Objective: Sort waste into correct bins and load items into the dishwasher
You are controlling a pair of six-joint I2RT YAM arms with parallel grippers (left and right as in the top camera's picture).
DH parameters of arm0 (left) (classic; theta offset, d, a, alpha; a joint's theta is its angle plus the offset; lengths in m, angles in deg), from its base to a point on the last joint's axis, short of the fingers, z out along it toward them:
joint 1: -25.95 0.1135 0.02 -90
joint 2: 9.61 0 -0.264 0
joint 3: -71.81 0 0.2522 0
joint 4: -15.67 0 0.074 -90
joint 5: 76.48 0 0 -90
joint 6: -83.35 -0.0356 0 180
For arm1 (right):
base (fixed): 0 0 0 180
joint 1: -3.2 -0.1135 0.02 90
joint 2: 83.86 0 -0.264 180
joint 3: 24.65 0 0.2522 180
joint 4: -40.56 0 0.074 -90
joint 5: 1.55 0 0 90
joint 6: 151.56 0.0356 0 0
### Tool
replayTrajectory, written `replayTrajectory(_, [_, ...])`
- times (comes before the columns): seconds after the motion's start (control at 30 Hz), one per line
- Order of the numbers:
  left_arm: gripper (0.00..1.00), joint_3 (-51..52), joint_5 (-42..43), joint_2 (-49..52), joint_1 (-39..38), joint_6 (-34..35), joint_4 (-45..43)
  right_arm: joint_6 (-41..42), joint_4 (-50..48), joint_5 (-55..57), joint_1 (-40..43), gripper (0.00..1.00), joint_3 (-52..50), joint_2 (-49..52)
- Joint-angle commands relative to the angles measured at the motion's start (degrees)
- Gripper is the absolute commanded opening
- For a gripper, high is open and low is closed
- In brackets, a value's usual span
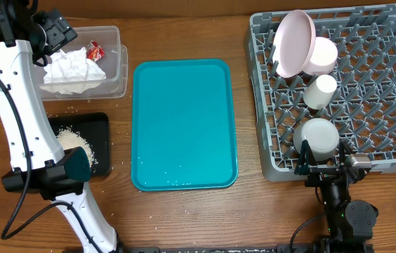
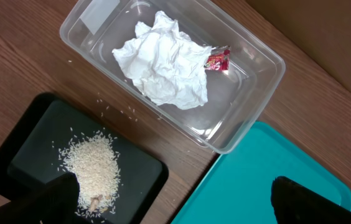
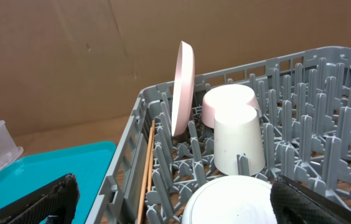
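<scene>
A clear plastic bin (image 1: 117, 77) at the back left holds a crumpled white napkin (image 1: 71, 70) and a red wrapper (image 1: 95, 50). My left gripper (image 1: 56, 39) hovers over the bin's left end, open and empty. In the left wrist view the napkin (image 2: 163, 62) and wrapper (image 2: 217, 60) lie in the bin (image 2: 256, 93), with the open fingers (image 2: 175, 194) below. The grey dish rack (image 1: 394, 84) holds a pink plate (image 1: 293, 42), pink bowl (image 1: 323, 55), white cup (image 1: 319, 91) and white bowl (image 1: 319, 137). My right gripper (image 1: 322, 163) is open at the rack's front edge, by the white bowl (image 3: 231, 202).
An empty teal tray (image 1: 184, 126) lies mid-table. A black tray (image 1: 93, 126) at the front left holds spilled rice (image 1: 71, 140), with stray grains on the wood. Wooden chopsticks (image 3: 145, 168) lie along the rack's left wall (image 3: 122, 162). The left arm spans the table's left side.
</scene>
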Motion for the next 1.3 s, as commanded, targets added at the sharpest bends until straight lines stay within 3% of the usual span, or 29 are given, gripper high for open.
replayTrajectory(0.0, [1.00, -0.02, -0.15, -0.22, -0.11, -0.90, 0.11, -0.26, -0.24, 0.00, 0.39, 1.00, -0.59, -0.68])
replayTrajectory(0.4, [1.00, 0.00, -0.37, -0.20, -0.11, -1.03, 0.11, -0.26, -0.24, 0.00, 0.39, 1.00, -0.59, -0.68])
replayTrajectory(0.53, [1.00, 0.37, -0.33, -0.13, -0.07, -8.28, 0.11, -0.26, -0.26, 0.00, 0.39, 1.00, -0.59, -0.68])
replayTrajectory(0.63, [1.00, 3.39, -0.31, -1.38, -0.50, -9.44, 0.04, -0.26, -0.26, 0.00, 0.39, 1.00, -0.57, -0.68])
replayTrajectory(0.7, [1.00, 9.81, -0.44, -4.37, -0.98, -9.55, -2.47, -0.26, -0.24, 0.00, 0.39, 1.00, -0.59, -0.68])
replayTrajectory(0.93, [1.00, 44.76, 0.11, -23.23, -3.89, -10.16, -23.58, -0.26, -0.24, 0.00, 0.39, 1.00, -0.59, -0.68])
replayTrajectory(1.27, [1.00, 77.33, 0.20, -49.00, -6.54, -17.09, -35.06, -0.26, -0.26, 0.00, 0.39, 1.00, -0.59, -0.68])
